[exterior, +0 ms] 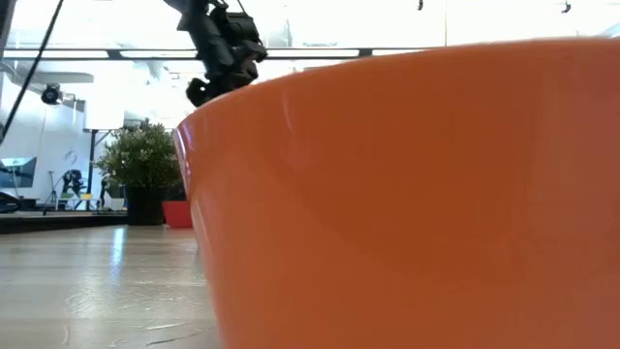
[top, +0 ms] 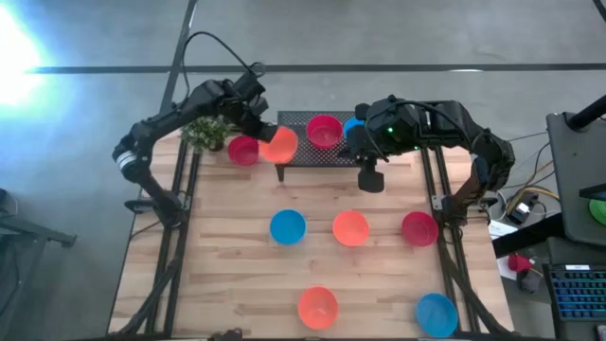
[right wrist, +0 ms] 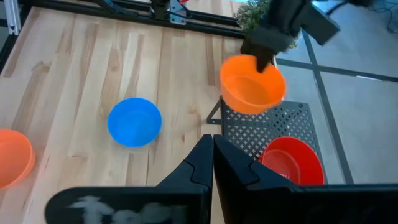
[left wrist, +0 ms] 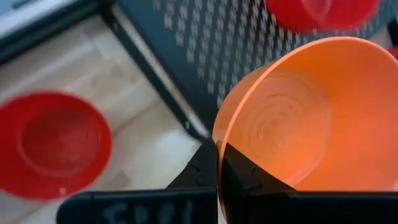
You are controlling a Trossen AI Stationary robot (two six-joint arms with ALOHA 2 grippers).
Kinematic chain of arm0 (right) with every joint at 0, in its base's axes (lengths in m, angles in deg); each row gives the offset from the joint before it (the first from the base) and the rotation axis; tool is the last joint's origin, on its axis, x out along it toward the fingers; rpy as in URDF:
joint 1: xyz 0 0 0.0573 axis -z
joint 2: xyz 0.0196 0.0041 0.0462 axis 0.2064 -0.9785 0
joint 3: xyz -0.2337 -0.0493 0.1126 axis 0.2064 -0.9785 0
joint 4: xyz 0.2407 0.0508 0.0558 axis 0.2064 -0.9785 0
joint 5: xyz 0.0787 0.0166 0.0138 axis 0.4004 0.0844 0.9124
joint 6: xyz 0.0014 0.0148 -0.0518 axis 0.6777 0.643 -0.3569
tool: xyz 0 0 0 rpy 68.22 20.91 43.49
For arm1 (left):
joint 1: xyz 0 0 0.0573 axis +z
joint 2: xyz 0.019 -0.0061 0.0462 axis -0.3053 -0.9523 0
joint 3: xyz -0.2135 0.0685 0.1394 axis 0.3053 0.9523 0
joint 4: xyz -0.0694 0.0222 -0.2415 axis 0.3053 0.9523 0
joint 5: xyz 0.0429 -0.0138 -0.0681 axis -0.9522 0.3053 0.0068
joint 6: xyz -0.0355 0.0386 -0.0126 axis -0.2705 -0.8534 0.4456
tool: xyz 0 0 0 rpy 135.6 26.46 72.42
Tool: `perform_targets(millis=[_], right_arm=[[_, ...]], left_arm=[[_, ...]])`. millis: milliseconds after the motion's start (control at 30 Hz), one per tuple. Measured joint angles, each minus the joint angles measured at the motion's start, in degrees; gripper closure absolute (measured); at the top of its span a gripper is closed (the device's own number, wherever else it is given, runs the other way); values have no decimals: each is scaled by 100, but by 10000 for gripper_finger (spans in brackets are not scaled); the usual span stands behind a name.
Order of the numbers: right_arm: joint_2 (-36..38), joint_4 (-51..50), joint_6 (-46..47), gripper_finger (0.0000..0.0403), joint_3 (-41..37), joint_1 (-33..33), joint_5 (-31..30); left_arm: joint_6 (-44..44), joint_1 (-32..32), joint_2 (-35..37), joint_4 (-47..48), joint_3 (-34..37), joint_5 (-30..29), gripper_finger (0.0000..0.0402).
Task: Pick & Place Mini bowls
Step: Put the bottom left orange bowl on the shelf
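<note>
bowl pinched in my left fingers [left wrist: 214, 171]: plain glossy orange bowl [left wrist: 305, 118], faint ring marks inside.
rack behind that bowl: black mesh rack [right wrist: 267, 127], dotted with small punched holes.
bowl on the rack beyond my right fingers [right wrist: 214, 163]: crimson red bowl [right wrist: 291, 160], plain.
bowl on the wood beside my left fingers: red bowl [left wrist: 53, 143], plain.
bowl off to the side of my right fingers: blue bowl [right wrist: 134, 121], plain.
table [top: 227, 275]: pale wood planks with grain lines.
plant [top: 206, 131]: green leaves.
</note>
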Motion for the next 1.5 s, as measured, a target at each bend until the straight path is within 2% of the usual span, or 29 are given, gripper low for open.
perform_targets(millis=[333,433,667,1500], right_arm=[[0,2,19,394,0,0,-2],[0,2,114,394,-1,0,-2],[0,4,133,394,-2,0,-2],[0,136,84,394,0,0,-11]], left_arm=[[-91,153,-727,-191,-511,-18,402],[-177,207,-756,-185,-542,-62,402],[-179,321,-756,-214,-542,-656,402],[-205,186,-896,-509,-533,-717,402]])
